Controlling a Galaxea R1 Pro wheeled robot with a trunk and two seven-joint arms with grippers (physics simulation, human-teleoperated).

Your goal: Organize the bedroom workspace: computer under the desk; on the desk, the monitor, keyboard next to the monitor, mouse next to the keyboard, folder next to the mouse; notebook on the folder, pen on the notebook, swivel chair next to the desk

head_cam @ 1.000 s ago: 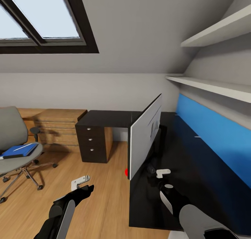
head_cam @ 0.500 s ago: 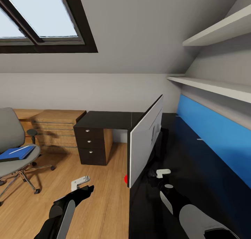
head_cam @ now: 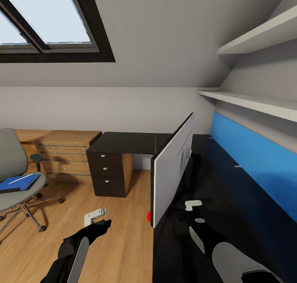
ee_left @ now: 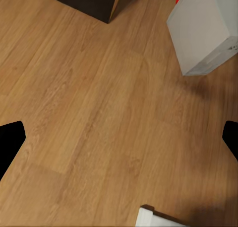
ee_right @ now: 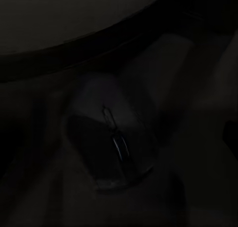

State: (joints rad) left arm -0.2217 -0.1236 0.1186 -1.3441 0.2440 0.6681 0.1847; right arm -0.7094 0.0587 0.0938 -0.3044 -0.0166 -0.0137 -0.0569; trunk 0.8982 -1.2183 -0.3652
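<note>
The monitor (head_cam: 171, 167) stands edge-on at the black desk's (head_cam: 231, 200) near-left side, its pale back facing me. My right gripper (head_cam: 193, 208) hovers open over the desk beside the monitor's foot. Below it, in the right wrist view, a dark mouse (ee_right: 111, 147) lies in deep shadow on the desk. At the far left, the grey swivel chair (head_cam: 12, 167) carries the blue folder (head_cam: 18, 182) with a thin pale pen-like stick on it. My left gripper (head_cam: 99, 219) hangs open over the wooden floor (ee_left: 99, 113). Keyboard and notebook are out of view.
A dark drawer unit (head_cam: 109, 171) holds up the desk's far wing, with a wooden dresser (head_cam: 68, 151) beside it. White shelves (head_cam: 247, 101) and a blue wall panel (head_cam: 255, 159) line the right. The pale grey computer (ee_left: 203, 28) shows in the left wrist view.
The whole head view has shifted: chair, dresser and drawer unit slid leftward in the picture as the camera moved. Both arms keep their pose, and both grippers stay open.
</note>
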